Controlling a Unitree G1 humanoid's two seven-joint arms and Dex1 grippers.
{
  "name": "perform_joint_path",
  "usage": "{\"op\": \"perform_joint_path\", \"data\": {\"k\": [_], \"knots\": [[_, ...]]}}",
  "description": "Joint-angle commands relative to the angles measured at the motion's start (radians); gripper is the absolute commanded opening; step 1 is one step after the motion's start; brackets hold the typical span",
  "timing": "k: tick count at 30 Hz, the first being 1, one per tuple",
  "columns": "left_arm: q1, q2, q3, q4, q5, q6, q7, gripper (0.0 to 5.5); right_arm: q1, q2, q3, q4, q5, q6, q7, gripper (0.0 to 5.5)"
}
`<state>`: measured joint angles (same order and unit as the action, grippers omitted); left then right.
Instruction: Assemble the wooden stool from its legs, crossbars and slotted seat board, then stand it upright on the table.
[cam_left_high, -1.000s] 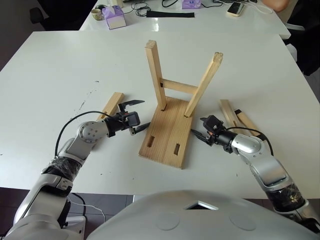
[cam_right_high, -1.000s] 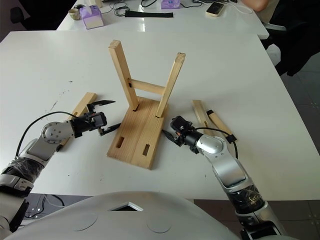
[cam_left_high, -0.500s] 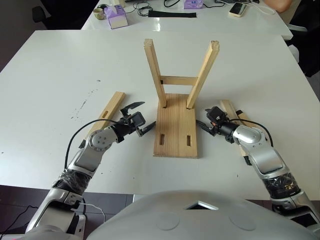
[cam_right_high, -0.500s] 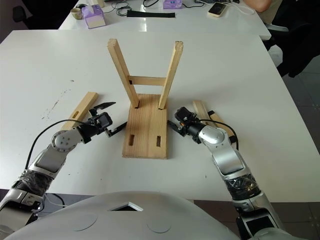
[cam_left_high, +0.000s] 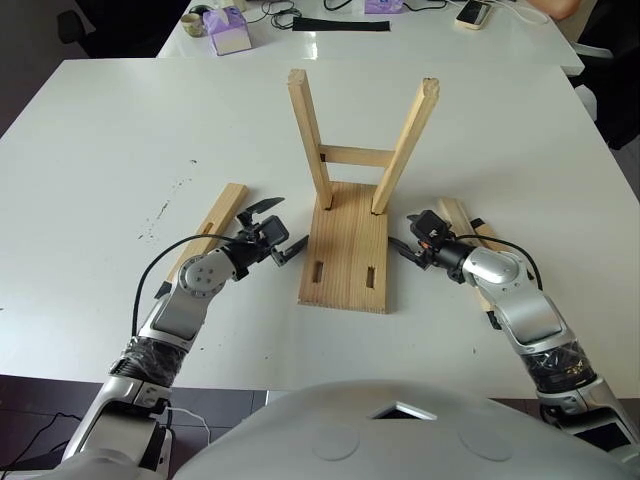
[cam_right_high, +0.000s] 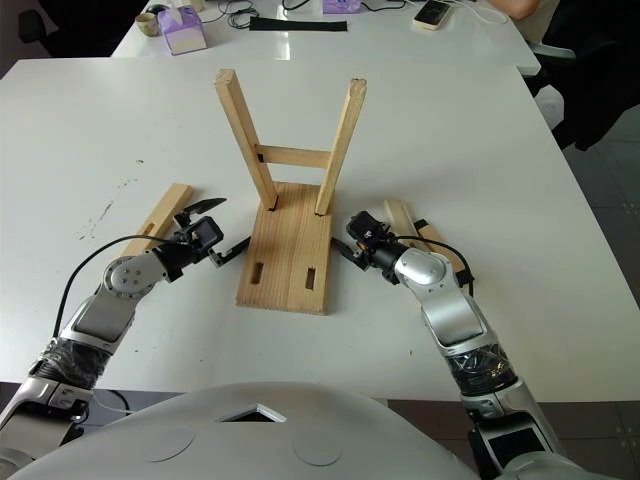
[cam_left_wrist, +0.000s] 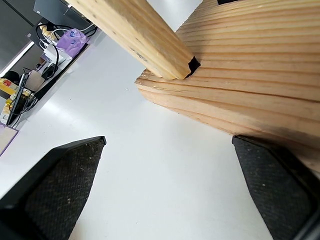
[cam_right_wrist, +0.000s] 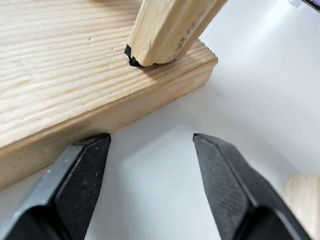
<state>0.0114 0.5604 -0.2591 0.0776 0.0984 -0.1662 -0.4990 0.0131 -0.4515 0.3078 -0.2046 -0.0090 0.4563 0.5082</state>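
The slotted seat board (cam_left_high: 345, 260) lies flat mid-table with two legs (cam_left_high: 308, 140) and a crossbar (cam_left_high: 357, 156) upright in it (splayed at top) — left gripper (cam_left_high: 280, 228) and right gripper (cam_left_high: 400, 231) flank its edges, both spread open.

Two head eyes look forward and down over the bench (cam_left_high: 100, 130), sharing the whole seat board (cam_left_high: 345, 250). Each wrist camera sits low, very close, facing that board's edge from its own side.
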Motion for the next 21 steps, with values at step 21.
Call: {"op": "perform_joint_path", "data": {"k": [21], "knots": [[0.096, -0.028, 0.013, -0.068, -0.007, 0.041, -0.032, 4.7, 0.092, -0.057, -0.147, -0.163, 0.13, 0.005, 0.12, 3.08]]}}
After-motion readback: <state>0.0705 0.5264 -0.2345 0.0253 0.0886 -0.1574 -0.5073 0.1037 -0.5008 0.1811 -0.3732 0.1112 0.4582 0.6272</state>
